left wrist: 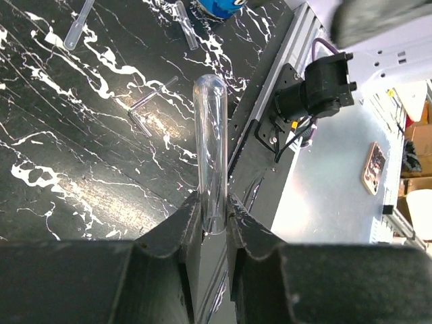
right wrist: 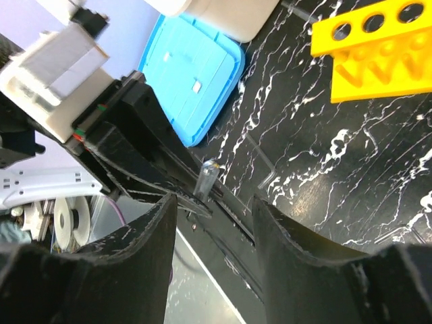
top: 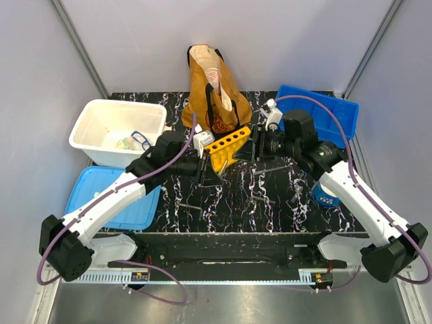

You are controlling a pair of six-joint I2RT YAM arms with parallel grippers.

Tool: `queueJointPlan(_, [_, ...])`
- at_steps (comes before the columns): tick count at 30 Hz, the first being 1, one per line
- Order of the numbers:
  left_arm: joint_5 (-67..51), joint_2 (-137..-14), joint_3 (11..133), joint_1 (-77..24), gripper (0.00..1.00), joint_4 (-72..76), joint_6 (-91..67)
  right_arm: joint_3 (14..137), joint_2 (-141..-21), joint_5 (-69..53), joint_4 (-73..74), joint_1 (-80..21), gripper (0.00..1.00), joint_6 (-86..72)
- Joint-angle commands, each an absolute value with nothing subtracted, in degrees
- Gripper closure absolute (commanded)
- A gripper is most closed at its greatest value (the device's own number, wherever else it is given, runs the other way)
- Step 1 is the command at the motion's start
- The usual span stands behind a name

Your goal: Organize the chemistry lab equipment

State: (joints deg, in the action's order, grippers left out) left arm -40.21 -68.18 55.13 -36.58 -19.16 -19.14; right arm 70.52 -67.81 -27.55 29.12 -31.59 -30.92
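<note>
The yellow six-hole test-tube rack lies on the black marbled table in front of the tote bag; it also shows in the right wrist view. My left gripper is shut on a clear test tube, rounded end pointing away, just left of the rack. My right gripper is open and empty, just right of the rack and facing the left gripper; the held tube shows between its jaws. Loose thin tubes lie on the table.
A mustard-brown tote bag stands at the back. A white bin and a blue lid are at the left. A blue bin is at the back right, and a blue round container lies by the right arm.
</note>
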Motion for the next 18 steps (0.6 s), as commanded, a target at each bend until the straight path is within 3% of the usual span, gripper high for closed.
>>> queueJointPlan(1, [-40.5,-64.6,55.4,-37.0,0.89,-18.5,-15.3,74.6,-70.6,-36.2,33.4,-31.4,0.46,-26.8])
queueJointPlan(18, [-41.1,-65.2,56.6,-37.3,0.89,-21.4,-13.3,75.6,-79.4,-45.2,26.0,-31.4,0.54,-29.7])
